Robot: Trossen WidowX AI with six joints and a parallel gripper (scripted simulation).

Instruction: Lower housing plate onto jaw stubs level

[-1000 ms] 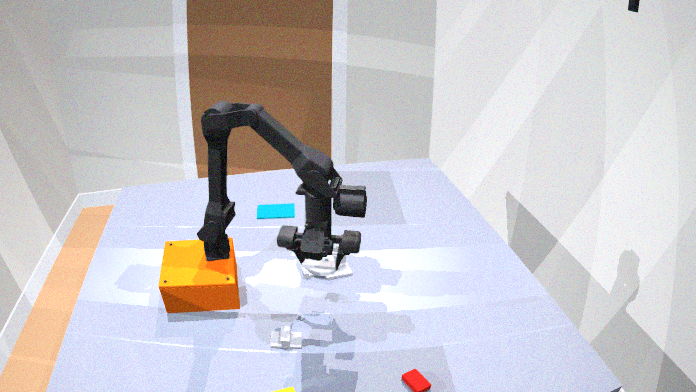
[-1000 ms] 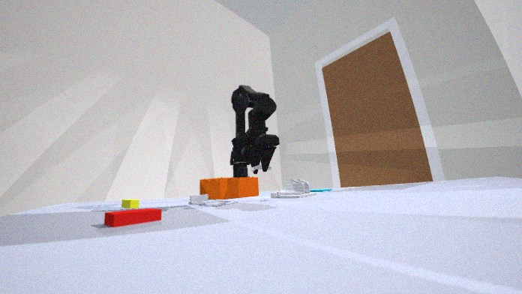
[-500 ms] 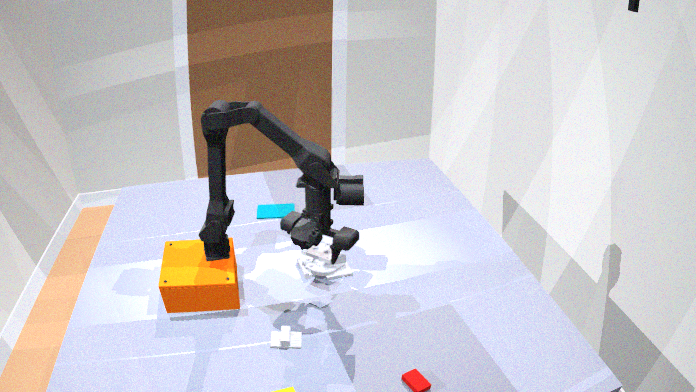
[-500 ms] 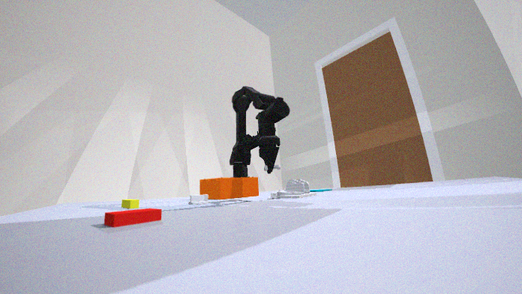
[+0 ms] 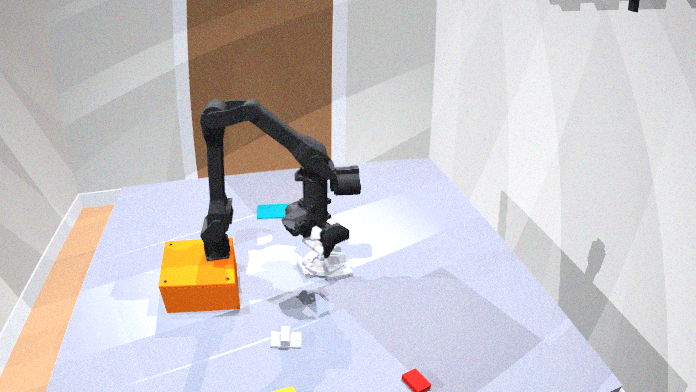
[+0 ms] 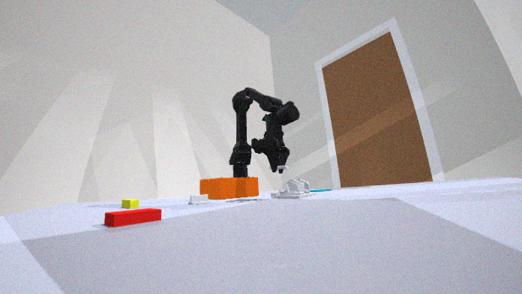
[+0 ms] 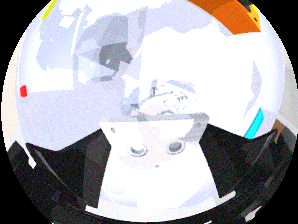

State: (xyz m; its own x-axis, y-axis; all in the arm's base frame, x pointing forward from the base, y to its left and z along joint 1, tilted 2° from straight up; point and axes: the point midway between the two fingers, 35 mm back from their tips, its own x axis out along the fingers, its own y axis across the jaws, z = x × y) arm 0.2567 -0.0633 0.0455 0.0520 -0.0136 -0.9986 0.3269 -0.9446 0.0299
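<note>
My gripper (image 5: 314,242) (image 6: 278,171) (image 7: 156,131) is shut on the white housing plate (image 6: 283,167) (image 7: 195,131), one finger at each end. Two round holes show in the plate in the wrist view. The white gripper assembly (image 5: 326,267) (image 6: 296,188) (image 7: 159,106) stands on the table below. In the exterior view a gap shows between the held plate and the assembly, which lies a little to the right of the fingers. In the wrist view the assembly shows just beyond the plate's far edge, partly hidden by it. The jaws and their stubs cannot be told apart.
An orange box (image 5: 200,300) (image 6: 229,188) (image 7: 225,15) carries the arm's base. A small white stepped part (image 5: 285,339) (image 6: 199,199), a red block (image 5: 416,380) (image 6: 133,217) (image 7: 23,91), a yellow block (image 6: 130,204) and a cyan piece (image 5: 271,211) (image 7: 254,124) lie around.
</note>
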